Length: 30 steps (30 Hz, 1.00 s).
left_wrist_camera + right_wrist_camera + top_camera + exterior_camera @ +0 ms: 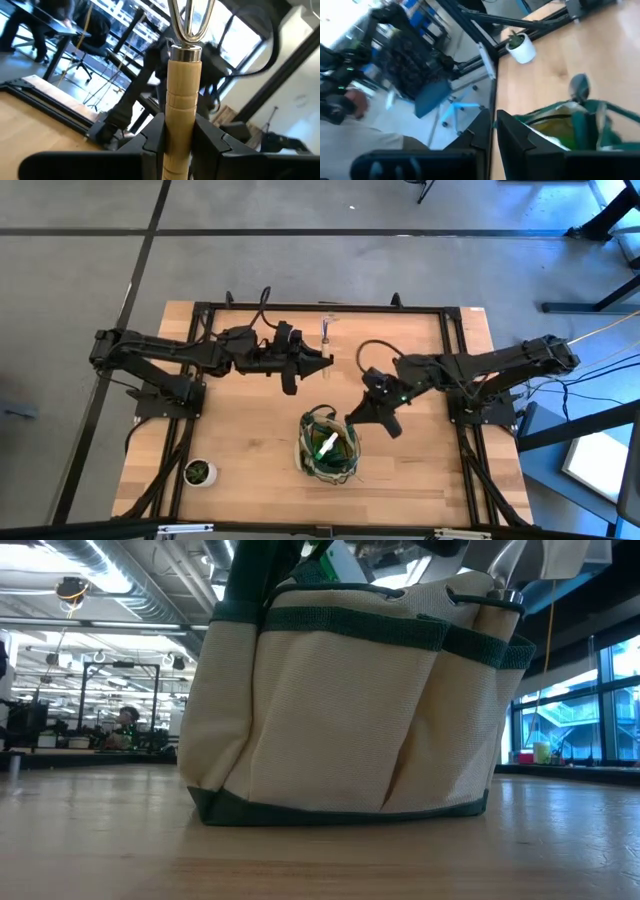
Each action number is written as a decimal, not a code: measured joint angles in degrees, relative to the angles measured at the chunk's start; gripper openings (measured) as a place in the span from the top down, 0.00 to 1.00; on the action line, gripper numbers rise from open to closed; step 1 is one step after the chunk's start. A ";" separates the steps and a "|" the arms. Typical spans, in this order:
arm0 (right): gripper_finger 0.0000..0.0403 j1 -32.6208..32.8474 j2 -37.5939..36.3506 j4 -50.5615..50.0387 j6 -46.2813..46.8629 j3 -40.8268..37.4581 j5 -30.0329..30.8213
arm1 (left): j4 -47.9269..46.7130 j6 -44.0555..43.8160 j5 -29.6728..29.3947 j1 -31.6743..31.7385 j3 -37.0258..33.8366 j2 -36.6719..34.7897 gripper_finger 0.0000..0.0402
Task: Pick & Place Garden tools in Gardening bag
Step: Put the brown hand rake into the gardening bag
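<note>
Wooden-handled fork (pixel 182 100), clamped upright in your left jaws (pixel 322 361), waits mid-desk; the gardening bag (pixel 328 446) sits nearer the desk's front edge, toward your right arm, whose jaws (pixel 350 420), nearly together and holding nothing, hover at the bag's rim.

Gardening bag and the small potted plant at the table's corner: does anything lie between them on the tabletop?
No. In the high view only bare wooden tabletop separates the gardening bag from the potted plant.
</note>
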 joint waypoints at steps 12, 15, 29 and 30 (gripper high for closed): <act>0.94 5.73 -21.97 19.64 12.09 -24.46 3.04 | 17.45 -4.02 -7.83 -3.93 0.07 7.12 0.85; 0.94 7.07 -27.12 16.86 10.97 -25.65 5.92 | 24.45 -6.53 -9.24 -5.07 0.07 11.77 0.85; 0.94 6.91 -34.33 7.24 7.11 -25.98 13.98 | 30.43 -13.88 -9.78 -8.98 12.16 32.55 0.85; 0.94 6.91 -34.30 7.40 7.11 -25.98 12.79 | 30.08 -14.02 -9.43 -8.98 13.19 33.28 0.85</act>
